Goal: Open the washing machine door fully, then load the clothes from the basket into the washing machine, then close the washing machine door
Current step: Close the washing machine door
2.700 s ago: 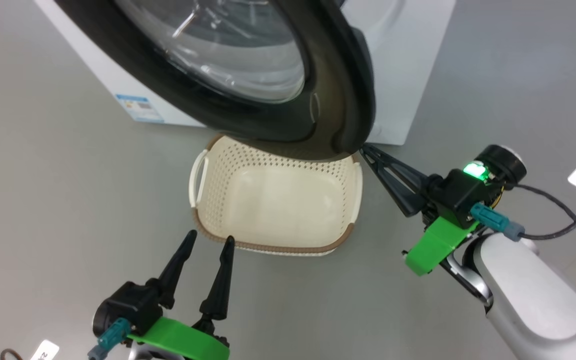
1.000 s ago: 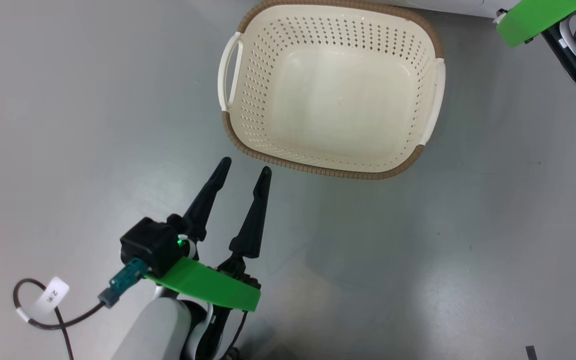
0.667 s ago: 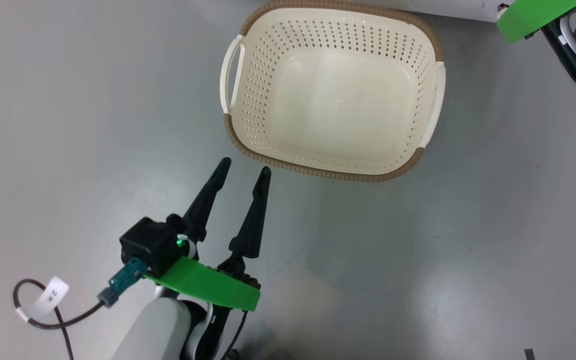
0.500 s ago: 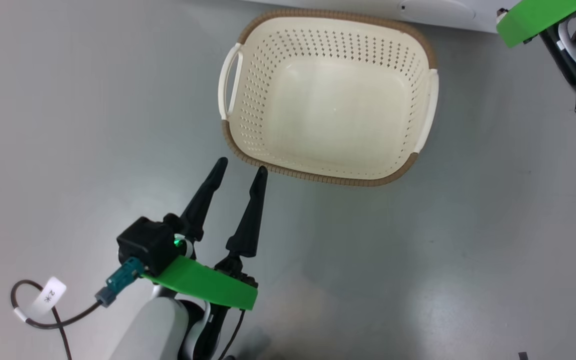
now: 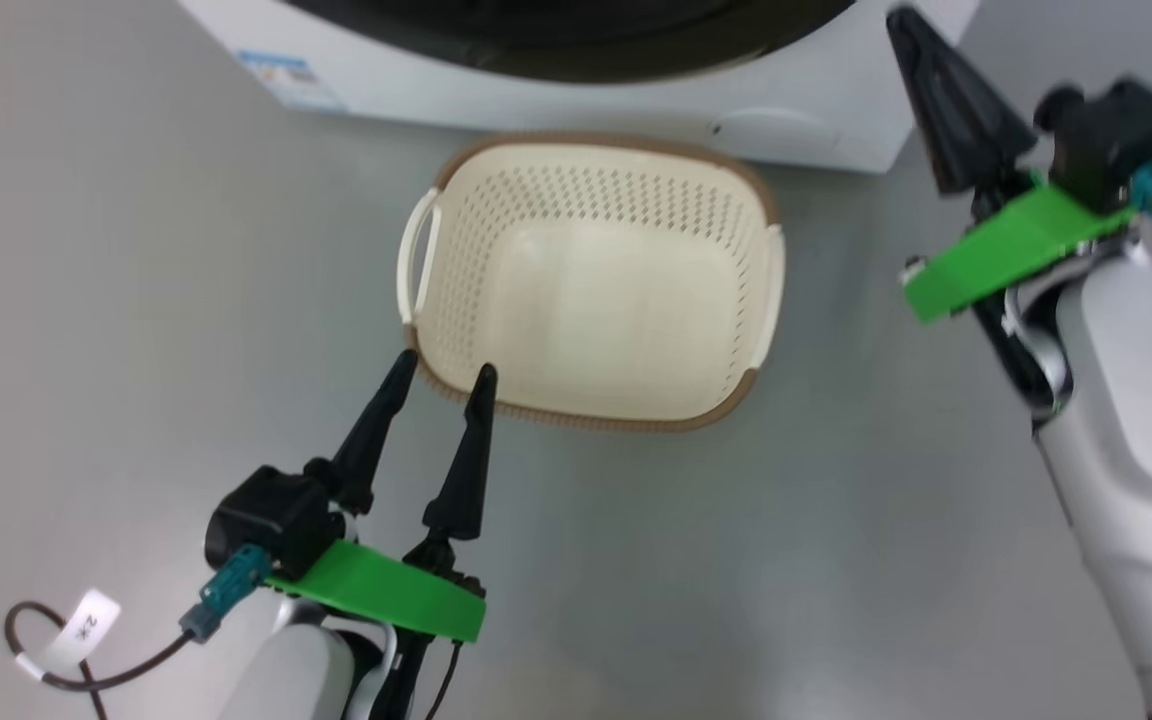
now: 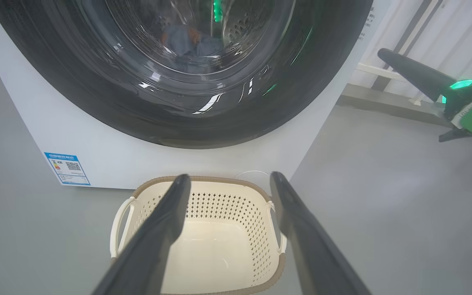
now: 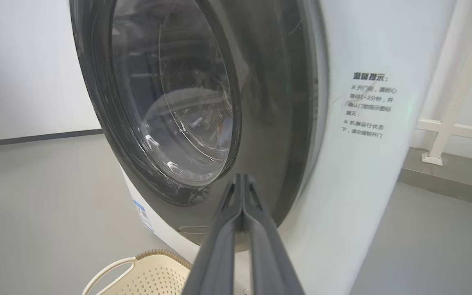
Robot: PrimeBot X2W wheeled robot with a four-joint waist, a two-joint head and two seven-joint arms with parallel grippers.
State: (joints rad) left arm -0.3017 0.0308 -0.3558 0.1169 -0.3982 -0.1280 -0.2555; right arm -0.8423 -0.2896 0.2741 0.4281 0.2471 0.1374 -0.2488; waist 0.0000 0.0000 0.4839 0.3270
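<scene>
Two grippers hold nothing: the left gripper [image 5: 445, 362] is spread open near the empty basket [image 5: 591, 415], the right gripper [image 7: 242, 177] pinched shut beside the door [image 6: 170, 123]. The door looks closed on the washing machine [image 5: 816, 110], clothes [image 6: 191, 43] inside. It seems rigid, glossy and heavy, best pushed at its rim.

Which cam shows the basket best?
Head view: the whole basket from above, empty, rim and both handles clear. Left wrist view has it partly hidden behind the fingers of the left gripper. Right wrist view catches one corner and a handle at its bottom edge.
</scene>
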